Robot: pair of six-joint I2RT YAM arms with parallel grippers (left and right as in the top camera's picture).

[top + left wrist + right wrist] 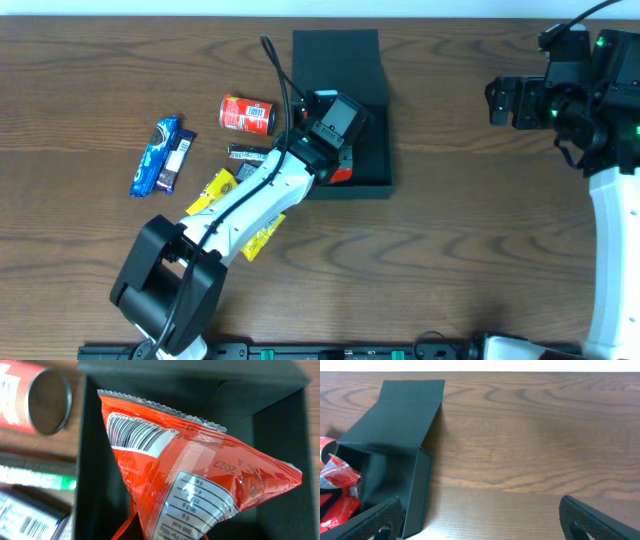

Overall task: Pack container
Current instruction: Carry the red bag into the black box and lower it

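A dark brown wooden worktop (480, 230) with long, streaked grain fills the scene, evenly lit with a soft sheen. A pale strip (520, 365) shows beyond its far edge, and a black rail (330, 350) lines the near edge

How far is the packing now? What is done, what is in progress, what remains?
Done: the box is open; its visible floor looks bare, so nothing seems packed yet. In hand: the left gripper holds a red packet over the box floor. Left: the can, blue packet and yellow packets lie on the table; the lid stands open. The right gripper is open, away from the box.
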